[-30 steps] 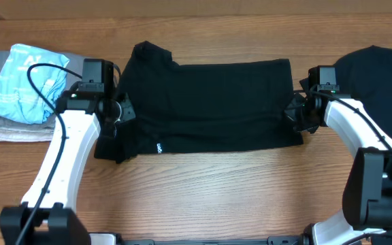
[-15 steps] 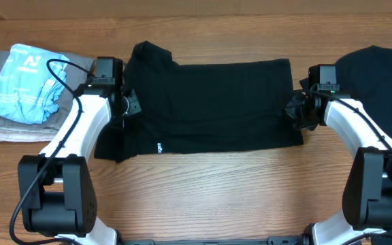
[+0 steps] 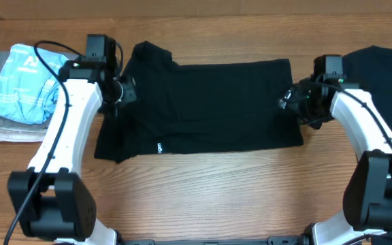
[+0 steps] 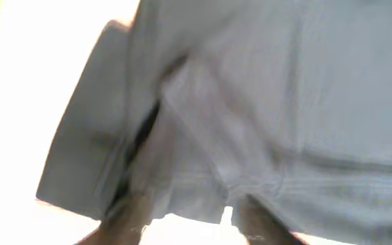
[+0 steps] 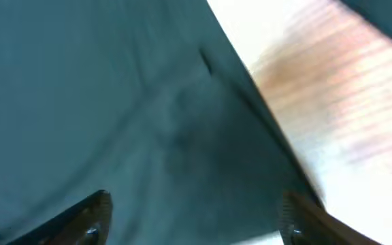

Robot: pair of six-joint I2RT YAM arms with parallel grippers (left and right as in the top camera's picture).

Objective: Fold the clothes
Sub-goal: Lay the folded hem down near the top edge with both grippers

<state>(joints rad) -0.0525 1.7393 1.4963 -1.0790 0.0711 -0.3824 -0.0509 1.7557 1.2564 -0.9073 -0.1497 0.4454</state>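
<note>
L tool [image 3: 126, 91] at tee [image 3: 203, 105] edge; folded pile [image 3: 19, 95] near.

Brown wood-grain table [image 3: 203, 184] under bright, even light

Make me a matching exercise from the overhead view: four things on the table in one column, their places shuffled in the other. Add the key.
Things
1. spread black T-shirt
2. second black T-shirt
3. light blue garment
4. white logo print

Places
A. far right corner of the table
B. on top of the grey folded stack, at the left
C. middle of the table
D. near the spread shirt's front left corner

Pairs: 1-C, 2-A, 3-B, 4-D
</note>
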